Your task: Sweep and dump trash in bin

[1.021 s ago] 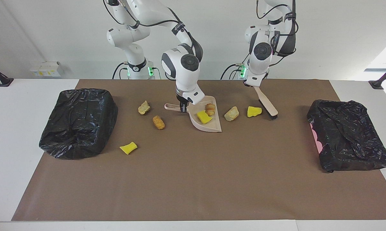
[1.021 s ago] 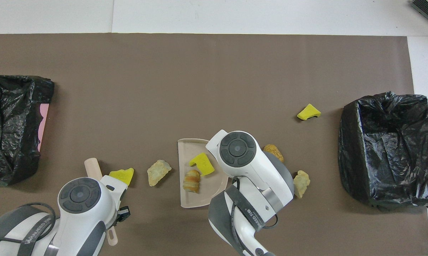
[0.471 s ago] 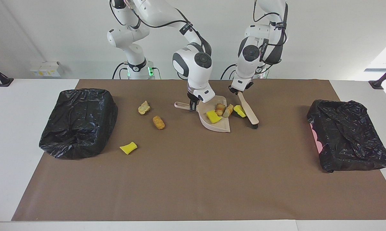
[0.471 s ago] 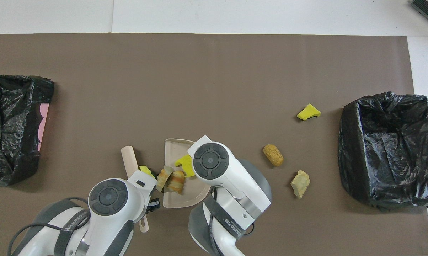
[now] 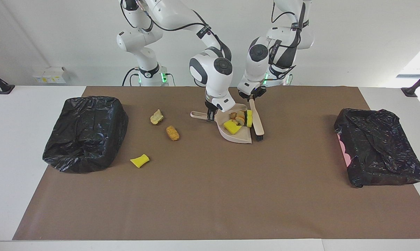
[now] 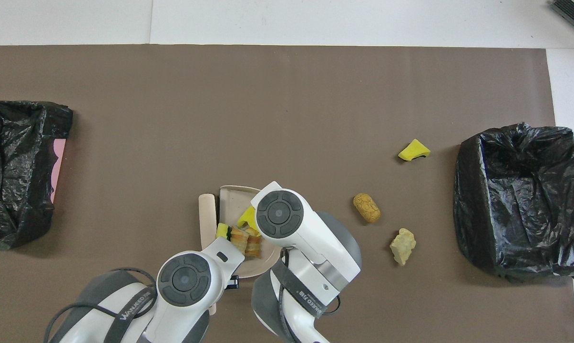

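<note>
Holding the brush (image 5: 256,118) by its handle, the left gripper (image 5: 252,96) has its fingers pinched on it; the bristle end rests on the mat against the open edge of the dustpan (image 5: 238,137). Right gripper (image 5: 210,115) pinches the dustpan handle, fingers pressed onto it. Four bits of trash (image 5: 239,120) sit in the pan: two yellow sponge pieces, a bread-like piece and a beige lump, bunched against the brush. Three bits lie loose on the mat toward the right arm's end: a beige lump (image 5: 156,116), a golden-brown piece (image 5: 172,132), a yellow sponge piece (image 5: 140,160). One black-lined bin (image 5: 86,132) stands at the right arm's end, another bin (image 5: 379,150) at the left arm's end.
</note>
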Controlling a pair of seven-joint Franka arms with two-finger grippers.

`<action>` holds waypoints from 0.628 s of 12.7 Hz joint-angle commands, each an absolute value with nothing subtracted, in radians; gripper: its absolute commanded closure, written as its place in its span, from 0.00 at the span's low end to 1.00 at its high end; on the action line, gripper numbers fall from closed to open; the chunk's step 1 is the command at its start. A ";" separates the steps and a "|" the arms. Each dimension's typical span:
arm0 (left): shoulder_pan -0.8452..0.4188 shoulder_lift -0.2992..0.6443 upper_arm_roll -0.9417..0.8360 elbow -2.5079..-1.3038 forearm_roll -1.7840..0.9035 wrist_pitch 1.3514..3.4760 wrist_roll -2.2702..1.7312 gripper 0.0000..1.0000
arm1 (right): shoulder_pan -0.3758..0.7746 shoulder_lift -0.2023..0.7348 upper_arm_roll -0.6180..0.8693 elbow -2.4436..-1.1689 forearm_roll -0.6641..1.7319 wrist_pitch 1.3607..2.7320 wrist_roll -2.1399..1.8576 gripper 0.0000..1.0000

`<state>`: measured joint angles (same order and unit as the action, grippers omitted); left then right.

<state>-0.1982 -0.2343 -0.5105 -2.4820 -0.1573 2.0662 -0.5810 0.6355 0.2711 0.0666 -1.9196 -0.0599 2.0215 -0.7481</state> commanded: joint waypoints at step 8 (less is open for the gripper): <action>-0.129 -0.143 -0.528 -2.277 -0.189 1.993 -0.565 1.00 | 0.565 0.278 0.074 -1.919 -0.046 2.054 -0.739 1.00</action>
<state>-0.1730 -0.1554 -0.5324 -2.3443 -0.1792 2.0667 -0.5820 0.5843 0.2771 0.0663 -1.9219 -0.0556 2.0368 -0.7472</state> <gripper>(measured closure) 0.731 0.674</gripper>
